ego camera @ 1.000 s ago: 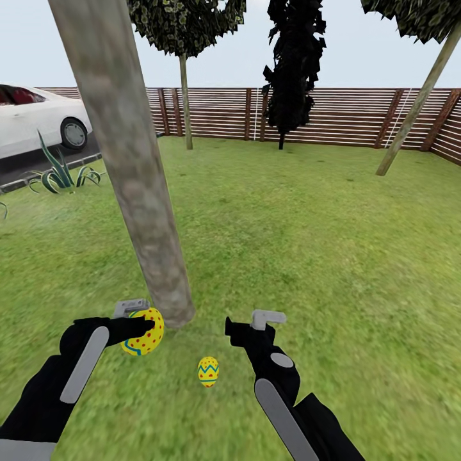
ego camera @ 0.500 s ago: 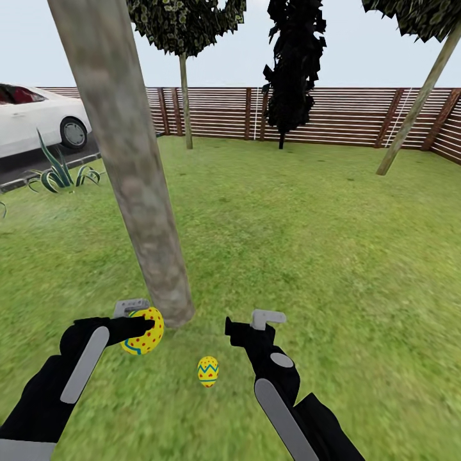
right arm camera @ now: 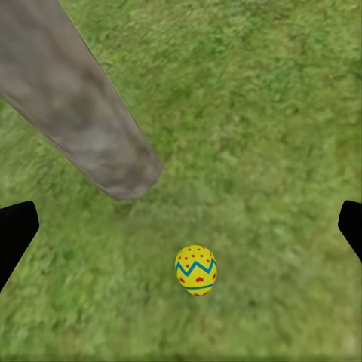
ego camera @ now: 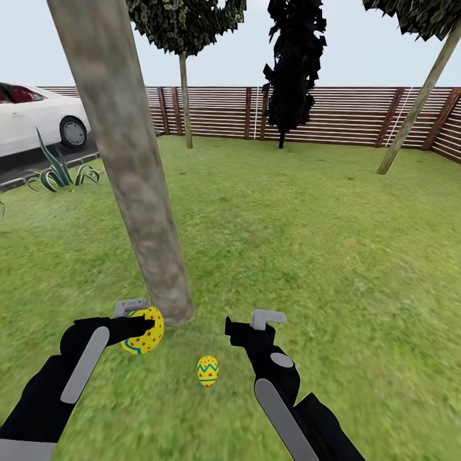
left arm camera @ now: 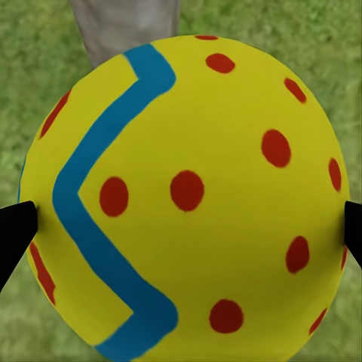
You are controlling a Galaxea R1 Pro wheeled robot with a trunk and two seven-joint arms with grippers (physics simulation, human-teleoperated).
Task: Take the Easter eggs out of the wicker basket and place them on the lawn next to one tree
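Gripping an egg (ego camera: 145, 339), left hand (ego camera: 142, 328) partly hides it.

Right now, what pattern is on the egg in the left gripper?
Yellow egg with a blue zigzag and red dots; clearest in the left wrist view.

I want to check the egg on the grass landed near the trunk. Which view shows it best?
The right wrist view: the egg on the grass lies unobstructed, clear of the trunk base. The head view shows it smaller, between both arms. The left wrist view shows the held egg instead.
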